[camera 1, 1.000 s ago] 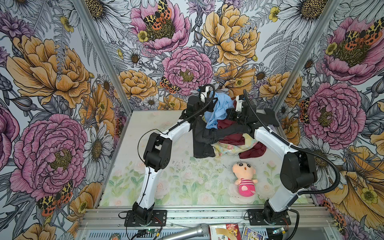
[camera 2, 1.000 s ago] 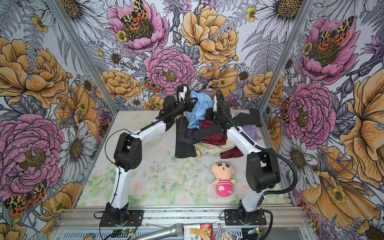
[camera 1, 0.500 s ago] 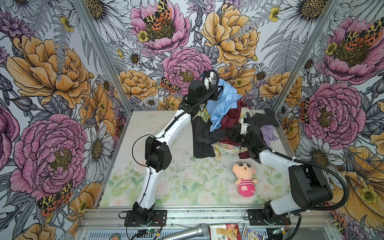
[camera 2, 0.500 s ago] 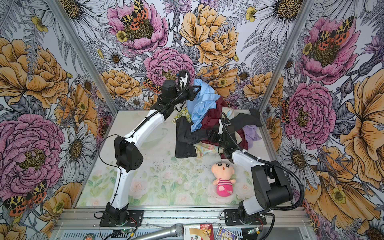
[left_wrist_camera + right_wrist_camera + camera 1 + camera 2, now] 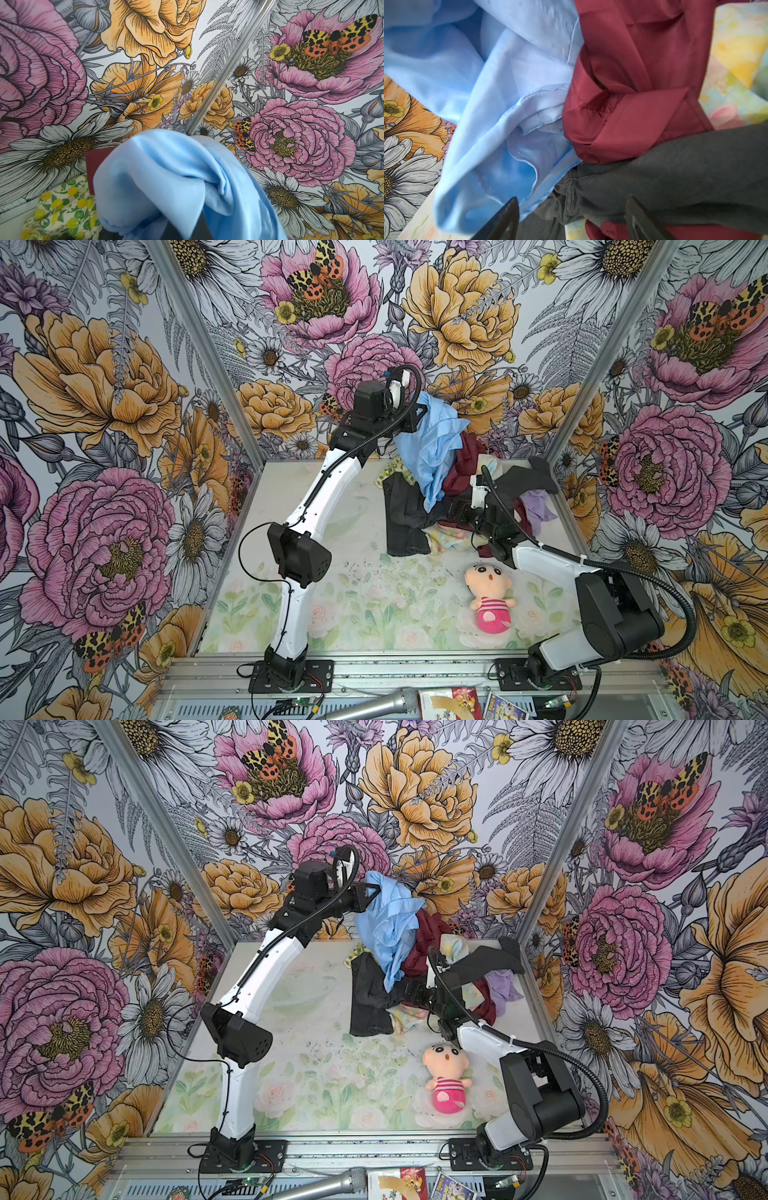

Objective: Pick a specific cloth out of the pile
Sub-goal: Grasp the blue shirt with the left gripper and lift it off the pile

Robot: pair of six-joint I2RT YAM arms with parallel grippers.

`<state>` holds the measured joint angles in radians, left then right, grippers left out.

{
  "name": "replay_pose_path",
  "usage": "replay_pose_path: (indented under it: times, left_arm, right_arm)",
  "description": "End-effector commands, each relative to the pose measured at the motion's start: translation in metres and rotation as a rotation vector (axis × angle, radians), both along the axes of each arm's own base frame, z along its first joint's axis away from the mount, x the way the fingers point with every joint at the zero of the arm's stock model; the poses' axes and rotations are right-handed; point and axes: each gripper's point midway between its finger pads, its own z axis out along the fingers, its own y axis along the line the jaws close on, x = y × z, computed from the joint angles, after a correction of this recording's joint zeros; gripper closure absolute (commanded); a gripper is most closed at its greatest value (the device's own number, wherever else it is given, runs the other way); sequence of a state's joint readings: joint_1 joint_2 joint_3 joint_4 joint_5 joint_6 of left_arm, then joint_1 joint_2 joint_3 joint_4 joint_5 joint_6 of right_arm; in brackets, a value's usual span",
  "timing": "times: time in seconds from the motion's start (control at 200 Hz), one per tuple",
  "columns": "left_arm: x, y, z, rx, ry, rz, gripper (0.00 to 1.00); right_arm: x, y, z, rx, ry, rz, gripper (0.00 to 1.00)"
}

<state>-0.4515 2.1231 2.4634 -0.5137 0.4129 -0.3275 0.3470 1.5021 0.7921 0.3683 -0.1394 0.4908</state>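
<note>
The light sky-blue cloth [image 5: 432,448] [image 5: 390,928] hangs high against the back wall. My left gripper [image 5: 415,418] [image 5: 370,894] is shut on its top. The cloth's lower end still drapes onto the pile [image 5: 478,497] [image 5: 453,977]. In the left wrist view the cloth [image 5: 176,187] covers the jaws. My right gripper [image 5: 457,512] [image 5: 571,218] sits low at the pile's front, open. A dark grey garment [image 5: 675,176] lies between its fingertips, with maroon fabric [image 5: 633,83] and the blue cloth [image 5: 498,104] just beyond.
A plush doll [image 5: 490,593] [image 5: 446,1081] lies near the right arm's forearm. A lavender cloth [image 5: 538,506], a pastel floral cloth [image 5: 444,537] and a lemon-print cloth [image 5: 395,470] [image 5: 62,207] lie in the heap. Flowered walls close in the back and sides.
My left gripper has risen with the blue cloth, pulling it up out of the heap. My right gripper has opened and dropped back to the pile's front.
</note>
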Motion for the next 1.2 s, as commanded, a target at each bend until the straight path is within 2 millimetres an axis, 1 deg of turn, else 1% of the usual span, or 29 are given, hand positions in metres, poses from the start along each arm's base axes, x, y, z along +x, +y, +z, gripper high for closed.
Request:
replay_pose_path:
  times: [0.0,0.115,0.27,0.35,0.445,0.475,0.51,0.515,0.52,0.535,0.655,0.77,0.955,1.191]
  left_arm:
    - [-0.042,0.027,0.085,-0.056,-0.184,-0.014,1.0]
    - [-0.054,0.044,0.112,-0.07,-0.231,0.015,1.0]
    - [-0.069,0.068,0.137,-0.072,-0.284,0.06,1.0]
    - [-0.073,0.082,0.144,-0.068,-0.293,0.089,1.0]
    - [-0.075,0.105,0.149,-0.068,-0.292,0.134,1.0]
    - [-0.075,0.111,0.15,-0.069,-0.287,0.144,1.0]
    - [-0.07,0.117,0.144,-0.064,-0.272,0.154,1.0]
    - [-0.078,0.12,0.153,-0.071,-0.289,0.155,1.0]
    - [-0.082,0.122,0.156,-0.074,-0.296,0.156,1.0]
    - [-0.086,0.127,0.16,-0.077,-0.302,0.162,1.0]
    - [-0.093,0.152,0.165,-0.07,-0.308,0.217,1.0]
    - [-0.098,0.181,0.168,-0.064,-0.313,0.287,1.0]
    - [-0.106,0.239,0.169,-0.051,-0.312,0.452,1.0]
    - [-0.125,0.307,0.171,-0.072,-0.297,0.649,1.0]
  right_arm:
    - [0.01,0.004,0.018,-0.024,-0.06,-0.014,0.19]
    - [0.011,0.001,0.019,-0.038,-0.064,-0.03,0.19]
    - [0.01,-0.002,0.022,-0.049,-0.072,-0.045,0.19]
    - [0.01,-0.003,0.025,-0.058,-0.078,-0.045,0.19]
    - [0.009,-0.005,0.029,-0.063,-0.085,-0.049,0.19]
    - [0.008,-0.005,0.03,-0.066,-0.087,-0.048,0.19]
    - [0.008,-0.005,0.031,-0.066,-0.089,-0.048,0.19]
    - [0.008,-0.005,0.031,-0.066,-0.089,-0.048,0.19]
    - [0.008,-0.005,0.031,-0.066,-0.089,-0.048,0.19]
    - [0.007,-0.005,0.031,-0.067,-0.089,-0.048,0.19]
    - [0.006,-0.006,0.03,-0.075,-0.086,-0.05,0.19]
    - [0.003,-0.007,0.03,-0.073,-0.087,-0.052,0.19]
    - [-0.001,-0.005,0.033,-0.077,-0.09,-0.04,0.19]
    - [-0.005,0.003,0.034,-0.079,-0.086,-0.019,0.19]
